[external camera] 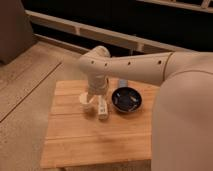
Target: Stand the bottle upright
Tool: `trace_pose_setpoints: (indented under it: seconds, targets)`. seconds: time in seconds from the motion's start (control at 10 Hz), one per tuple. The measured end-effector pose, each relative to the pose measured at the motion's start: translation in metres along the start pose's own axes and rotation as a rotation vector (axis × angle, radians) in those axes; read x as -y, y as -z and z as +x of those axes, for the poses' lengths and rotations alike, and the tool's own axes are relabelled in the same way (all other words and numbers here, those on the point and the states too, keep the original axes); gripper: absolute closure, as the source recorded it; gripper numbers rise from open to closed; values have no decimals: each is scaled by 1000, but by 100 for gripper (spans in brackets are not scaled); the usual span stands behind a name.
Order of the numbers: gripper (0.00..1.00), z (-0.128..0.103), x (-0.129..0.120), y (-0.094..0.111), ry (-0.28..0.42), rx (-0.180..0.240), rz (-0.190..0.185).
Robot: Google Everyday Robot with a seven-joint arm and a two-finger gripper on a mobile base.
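Wooden table (75, 145): the arm (130, 67) reaches in from the right and bends down over the far half of the table. The gripper (98, 95) hangs well above the wood, between the white cup (85, 99) and the dark bowl (126, 99). Whether it is open, closed or gripping cannot be told (the wrist hides it). The bottle (103, 109) appears to lie on its side just beside the cup and left of the bowl. Its length runs towards the near edge, and its far end sits directly under the gripper. The two are not in contact.
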Motion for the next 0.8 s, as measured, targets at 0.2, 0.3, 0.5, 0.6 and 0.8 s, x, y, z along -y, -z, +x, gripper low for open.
trace_pose_setpoints:
  seconds: [0.2, 0.3, 0.5, 0.6, 0.8]
  targets:
    - [35, -35, 34, 12, -20, 60, -6]
    - [35, -47, 44, 16, -9, 83, -22]
    - [35, -65, 57, 20, 68, 114, -59]
    - [35, -69, 60, 20, 94, 117, -67]
    - [35, -86, 64, 16, 167, 114, -99]
